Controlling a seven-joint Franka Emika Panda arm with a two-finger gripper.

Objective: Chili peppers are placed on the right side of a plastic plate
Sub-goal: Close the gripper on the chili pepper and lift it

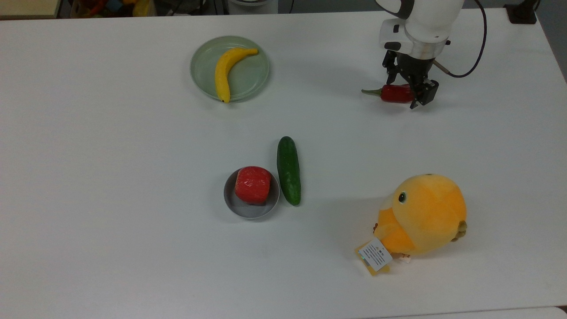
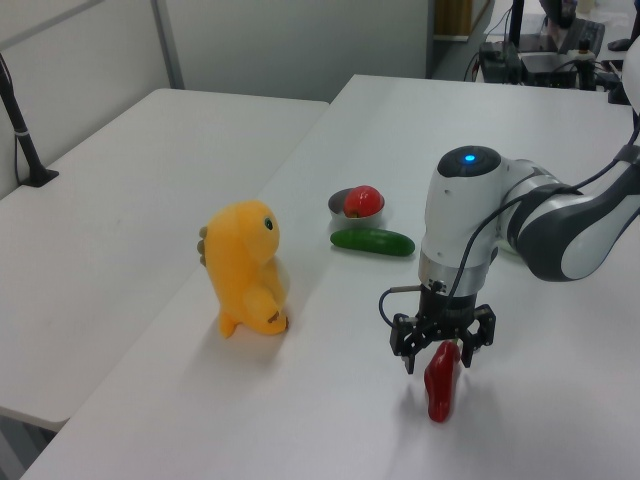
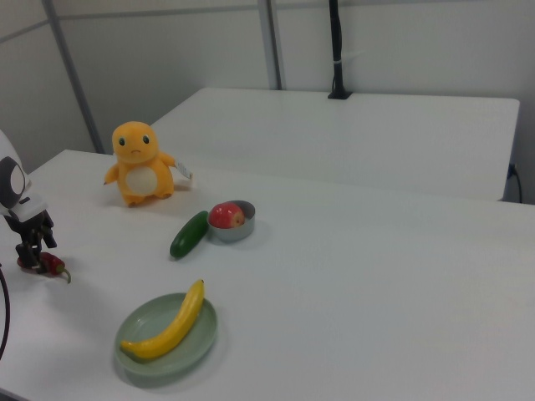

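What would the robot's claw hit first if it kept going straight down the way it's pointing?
Most likely the red chili. The gripper points down with its fingers open on either side of the chili's thick end, so the chili lies right in its path, with the white table just beneath. How much gap remains is hard to judge.

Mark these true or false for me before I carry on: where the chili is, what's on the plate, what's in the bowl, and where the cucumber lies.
1. The chili lies on the table, with the pincer down over it. True.
2. The plate holds nothing. False: a banana lies on it.
3. The grey bowl holds a round red fruit. True.
4. The cucumber lies on the plate. False: it lies on the table beside the bowl.
5. The chili already sits next to the plate. False: it is far off toward the top view's right.
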